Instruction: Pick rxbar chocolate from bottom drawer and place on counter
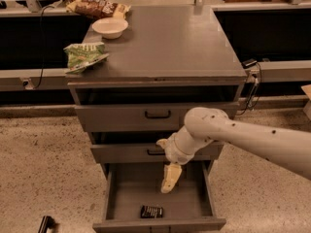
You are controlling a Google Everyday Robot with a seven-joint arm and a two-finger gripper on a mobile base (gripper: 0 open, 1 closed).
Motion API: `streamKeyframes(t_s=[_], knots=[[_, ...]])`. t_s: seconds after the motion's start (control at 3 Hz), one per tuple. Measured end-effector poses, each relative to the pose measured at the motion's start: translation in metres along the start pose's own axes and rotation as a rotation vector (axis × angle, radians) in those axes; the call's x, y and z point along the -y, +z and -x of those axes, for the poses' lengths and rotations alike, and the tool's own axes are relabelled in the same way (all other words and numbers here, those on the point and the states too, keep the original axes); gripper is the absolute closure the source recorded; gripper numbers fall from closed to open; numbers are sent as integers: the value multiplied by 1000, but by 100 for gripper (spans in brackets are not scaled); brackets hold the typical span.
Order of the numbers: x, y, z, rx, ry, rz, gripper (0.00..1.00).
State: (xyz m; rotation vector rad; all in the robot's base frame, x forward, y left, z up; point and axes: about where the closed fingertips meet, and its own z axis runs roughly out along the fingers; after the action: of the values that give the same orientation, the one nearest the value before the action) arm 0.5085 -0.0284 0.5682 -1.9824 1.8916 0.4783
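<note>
The rxbar chocolate (151,211) is a small flat black wrapper lying near the front of the open bottom drawer (116,198). The drawer is pulled out and is plain grey inside. My gripper (168,182) hangs from the white arm over the middle of the drawer, pointing down, a little behind and to the right of the bar and not touching it. The counter (170,42) is the broad grey top of the cabinet above.
On the counter's left side lie a green snack bag (83,56), a white bowl (110,27) and a brown snack bag (97,6). Two shallower drawers with black handles (157,114) sit above the open drawer. A dark object (44,224) lies on the speckled floor at the lower left.
</note>
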Motion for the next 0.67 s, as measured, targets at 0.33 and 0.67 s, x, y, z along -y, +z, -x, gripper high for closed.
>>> streamKeyframes(t_s=[0.33,0.67], knots=[[-2,-2,-13,26,-51,-19,0],[15,26,-18,14,-20,-9,0]])
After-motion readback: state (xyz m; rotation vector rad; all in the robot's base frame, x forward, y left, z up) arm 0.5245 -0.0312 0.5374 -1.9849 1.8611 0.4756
